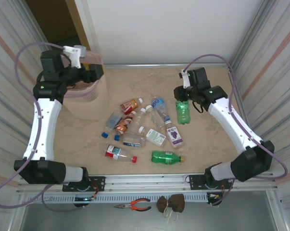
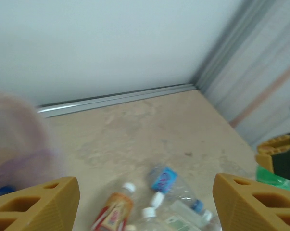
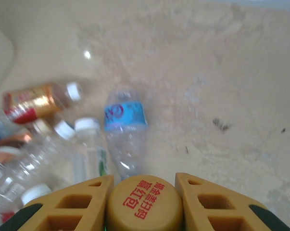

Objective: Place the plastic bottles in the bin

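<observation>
The bin (image 1: 82,103), beige with a pink liner, stands at the table's far left. My left gripper (image 1: 96,72) hangs over its rim, open, nothing between its yellow fingers (image 2: 39,204). Several plastic bottles (image 1: 145,127) lie heaped mid-table, among them an orange-labelled one (image 2: 113,211) and a clear blue-labelled one (image 3: 125,127). A green bottle (image 1: 166,157) lies near the front. My right gripper (image 3: 144,179) is shut on the tan cap (image 3: 145,204) of another green bottle (image 1: 183,111), which hangs upright right of the heap.
Corrugated metal walls close in both sides and a white wall (image 1: 173,29) stands at the back. Pliers (image 1: 132,206) and a brown pouch (image 1: 171,203) lie on the ledge below the arm bases. Bare tabletop (image 1: 207,139) lies right of the heap.
</observation>
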{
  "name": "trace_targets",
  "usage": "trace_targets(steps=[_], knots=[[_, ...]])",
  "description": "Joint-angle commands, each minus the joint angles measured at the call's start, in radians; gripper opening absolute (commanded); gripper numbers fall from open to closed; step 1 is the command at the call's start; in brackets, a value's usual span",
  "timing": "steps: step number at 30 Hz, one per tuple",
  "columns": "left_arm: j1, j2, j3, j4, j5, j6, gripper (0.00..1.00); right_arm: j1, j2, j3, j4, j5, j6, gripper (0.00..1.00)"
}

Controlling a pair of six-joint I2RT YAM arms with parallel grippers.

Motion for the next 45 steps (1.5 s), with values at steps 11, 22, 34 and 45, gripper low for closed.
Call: trace_targets(steps=[11, 22, 34, 45], knots=[[-0.467, 0.12, 0.039, 0.185, -0.042, -0.127, 0.76, 0.019, -0.232, -0.084, 0.312, -0.017, 0.292, 0.31], [-0.666, 0.279, 0.145, 0.149, -0.059, -0.103, 0.79, 0.021, -0.326, -0.12, 0.36, -0.007, 0.325, 0.27], [-0.772, 0.46, 0.355, -0.018, 0.004, 0.029, 0.78, 0.047, -0.354, -0.113, 0.364, -0.028, 0.353, 0.28], [-0.788, 0.454, 0.339, -0.059, -0.02, 0.105, 0.57, 0.067, -0.353, -0.106, 0.358, -0.014, 0.358, 0.29]])
